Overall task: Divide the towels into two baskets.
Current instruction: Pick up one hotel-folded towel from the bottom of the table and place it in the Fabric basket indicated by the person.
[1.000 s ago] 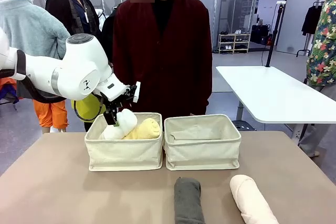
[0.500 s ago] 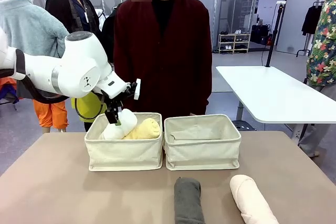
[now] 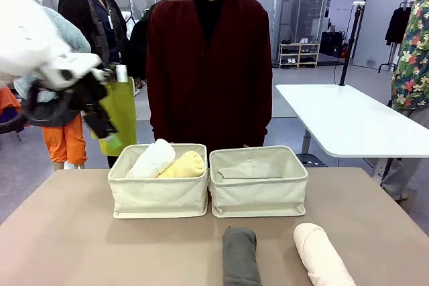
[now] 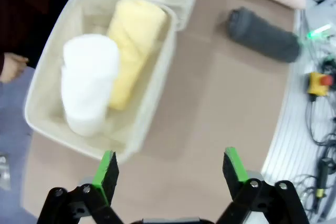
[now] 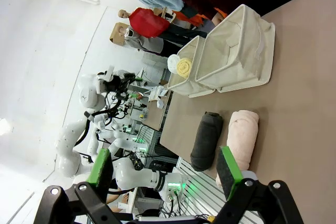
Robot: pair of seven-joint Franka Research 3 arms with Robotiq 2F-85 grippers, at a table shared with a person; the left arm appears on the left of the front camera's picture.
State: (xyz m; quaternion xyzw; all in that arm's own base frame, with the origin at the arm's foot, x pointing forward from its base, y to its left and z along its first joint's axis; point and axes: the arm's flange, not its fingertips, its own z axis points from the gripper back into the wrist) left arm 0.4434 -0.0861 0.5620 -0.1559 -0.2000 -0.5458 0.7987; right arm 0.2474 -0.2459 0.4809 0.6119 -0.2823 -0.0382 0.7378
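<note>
The table (image 3: 67,232) carries two baskets side by side at its far half, touching or nearly so. The left basket (image 3: 158,195) holds the white towel (image 3: 152,159) and the yellow towel (image 3: 182,165), lying against each other. The right basket (image 3: 258,195) seems empty, though its front wall hides its floor.

The grey towel (image 3: 240,256) and the pink towel (image 3: 322,254) lie on the table's near edge, in front of the right basket and apart from each other. Both have their long axes running roughly from the robot toward the person, the pink one slightly slanted.

The left gripper (image 4: 168,169) hangs high, off the left basket's outer side, its jaws spread and holding nothing. The right gripper (image 5: 164,169) is likewise spread and empty, and the grey and pink towels lie just ahead of its fingers.

The right arm is probably the nearer one for either remaining towel, and the right basket stands straight beyond them.
</note>
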